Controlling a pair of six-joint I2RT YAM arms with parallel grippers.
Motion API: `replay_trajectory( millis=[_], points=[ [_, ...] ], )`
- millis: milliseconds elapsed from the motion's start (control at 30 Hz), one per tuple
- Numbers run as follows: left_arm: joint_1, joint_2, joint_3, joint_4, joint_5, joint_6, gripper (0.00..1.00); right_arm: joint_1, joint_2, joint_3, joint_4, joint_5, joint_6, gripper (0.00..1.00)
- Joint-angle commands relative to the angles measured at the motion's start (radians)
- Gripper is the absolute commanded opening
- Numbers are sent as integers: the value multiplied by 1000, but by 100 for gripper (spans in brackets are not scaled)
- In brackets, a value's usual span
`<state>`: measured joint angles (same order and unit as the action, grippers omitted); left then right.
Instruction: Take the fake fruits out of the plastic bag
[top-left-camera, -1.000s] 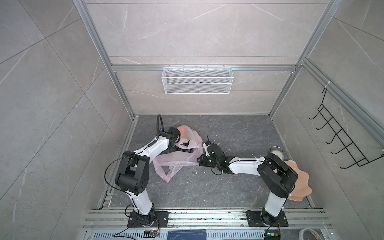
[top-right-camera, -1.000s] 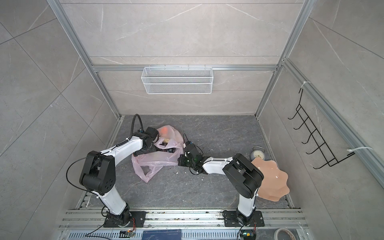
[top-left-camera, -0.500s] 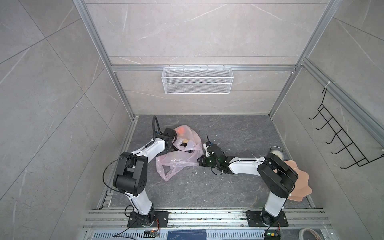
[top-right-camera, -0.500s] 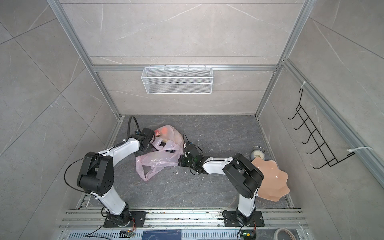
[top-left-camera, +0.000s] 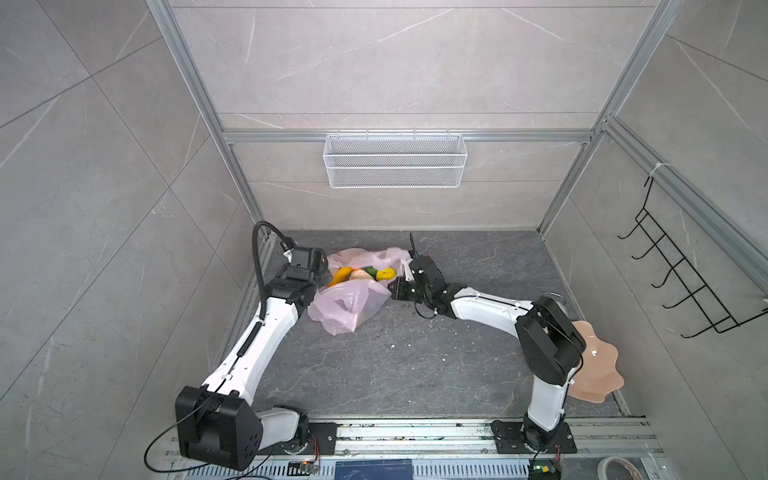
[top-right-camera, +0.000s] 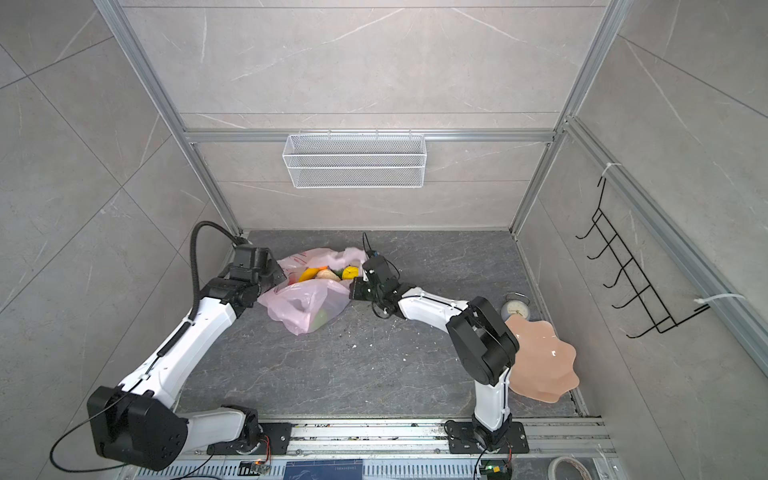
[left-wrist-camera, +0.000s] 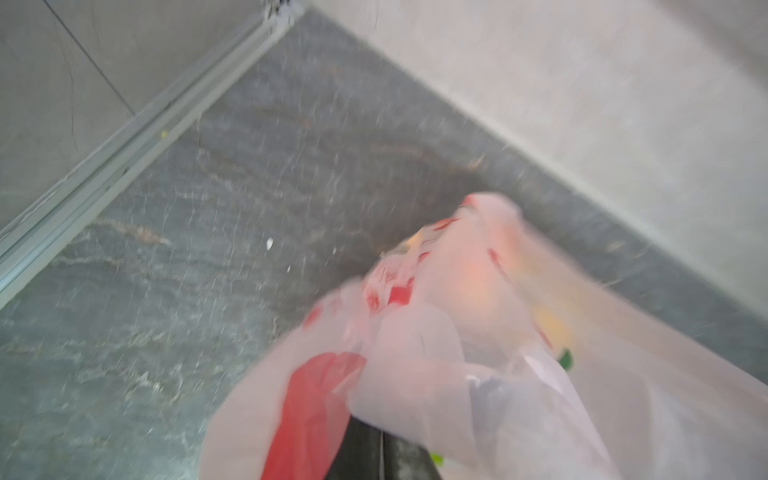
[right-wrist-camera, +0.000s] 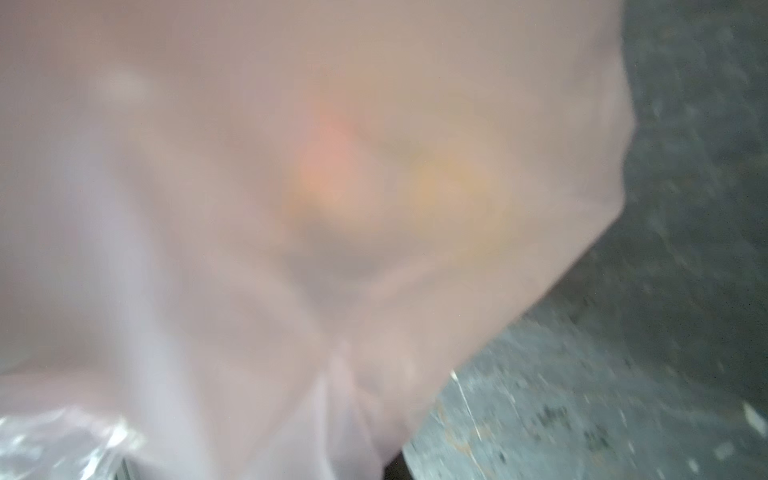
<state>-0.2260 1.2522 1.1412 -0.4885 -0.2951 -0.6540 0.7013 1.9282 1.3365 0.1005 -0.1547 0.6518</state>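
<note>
The pale-pink plastic bag (top-left-camera: 349, 303) (top-right-camera: 303, 305) lies on the dark floor near the back left, its mouth stretched open between my two grippers. Inside the mouth, both top views show the fake fruits (top-left-camera: 361, 274) (top-right-camera: 328, 273): orange-yellow, beige, green and yellow pieces. My left gripper (top-left-camera: 322, 270) (top-right-camera: 278, 272) is shut on the bag's left edge. In the left wrist view its black fingers (left-wrist-camera: 365, 453) meet under the film (left-wrist-camera: 415, 353). My right gripper (top-left-camera: 395, 286) (top-right-camera: 355, 289) is shut on the bag's right edge. The right wrist view is filled with blurred bag film (right-wrist-camera: 291, 208).
A peach scalloped plate (top-left-camera: 594, 370) lies at the right, partly behind my right arm, with a small clock (top-right-camera: 515, 307) beside it. A white wire basket (top-left-camera: 395, 160) hangs on the back wall and a black hook rack (top-left-camera: 681, 282) on the right wall. The left wall is close to my left gripper.
My left gripper has shut on the bag's left edge and drawn it a little left. The bag's mouth has widened and the fruits now show. The right gripper has moved a little toward the back wall.
</note>
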Motion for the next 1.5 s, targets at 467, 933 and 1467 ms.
replay_trajectory(
  millis=[467, 933, 1467],
  points=[
    [-183, -38, -242, 212, 290, -74, 0, -104, -81, -299, 33, -13, 1, 8],
    [-206, -66, -265, 218, 252, -60, 0, -25, -418, -447, -81, 7, -96, 49],
    [-209, -154, -354, 220, 229, -77, 0, 199, -198, -111, -206, 123, -176, 50]
  ],
)
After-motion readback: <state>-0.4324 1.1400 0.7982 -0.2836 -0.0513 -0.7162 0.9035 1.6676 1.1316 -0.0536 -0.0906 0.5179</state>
